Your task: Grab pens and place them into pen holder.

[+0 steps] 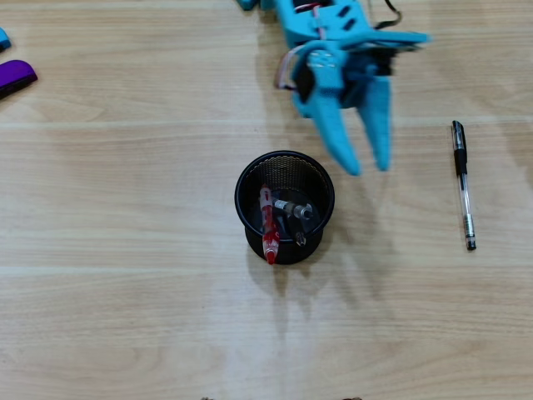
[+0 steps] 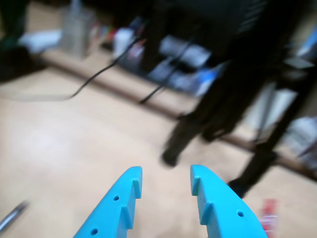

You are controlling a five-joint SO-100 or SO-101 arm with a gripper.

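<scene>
Black mesh holder [image 1: 284, 177] stands mid-table with the red pen [image 1: 267, 227] and other pens inside. One pen [image 1: 462, 183] lies apart at right. Gripper [image 1: 369, 167] hovers between them, open and empty.

The black mesh pen holder [image 1: 284, 207] stands mid-tabletop, holding a red pen [image 1: 267, 227] and others. The blue gripper [image 1: 367, 166] hovers just beside it, jaws apart, empty. One clear pen [image 1: 463, 184] lies toward the right edge.
</scene>
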